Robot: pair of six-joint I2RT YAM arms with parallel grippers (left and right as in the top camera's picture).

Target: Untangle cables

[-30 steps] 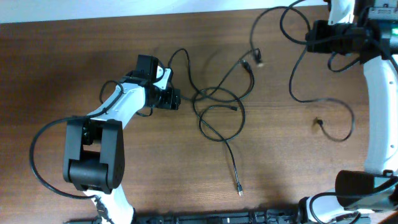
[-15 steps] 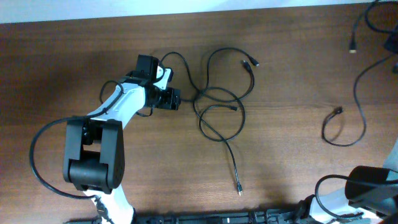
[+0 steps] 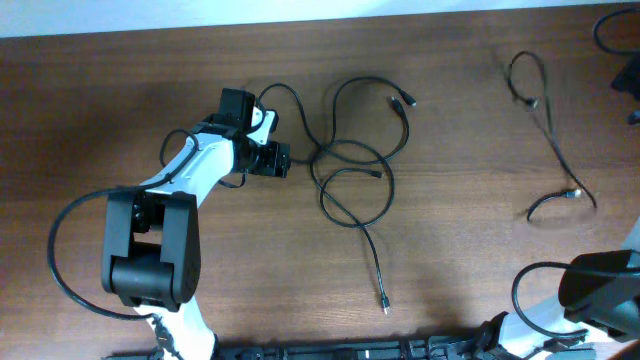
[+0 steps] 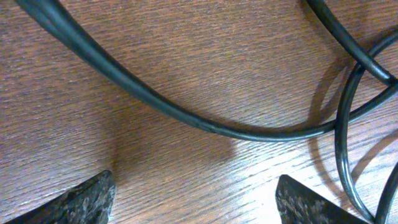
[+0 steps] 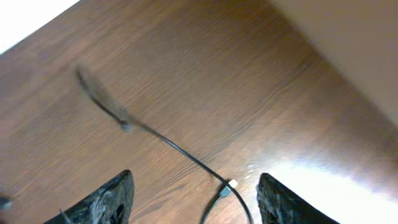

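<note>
A tangle of black cables lies mid-table, with one strand running down to a plug. My left gripper sits at the tangle's left edge. In the left wrist view it is open, and a cable arcs across the wood just ahead of its fingertips. A separate cable lies alone at the right, from a loop down to its plug. My right gripper hangs open above that cable, whose pale tip lies below, between the fingers. It is out of the overhead view.
The left arm's base fills the front left. The right arm's base stands at the front right. A black rail runs along the near edge. The table's far edge is close behind the tangle.
My right gripper opened and let go of the separated cable, which now lies stretched on the right of the table. The right arm swung out of the overhead view. The left arm stayed put.
</note>
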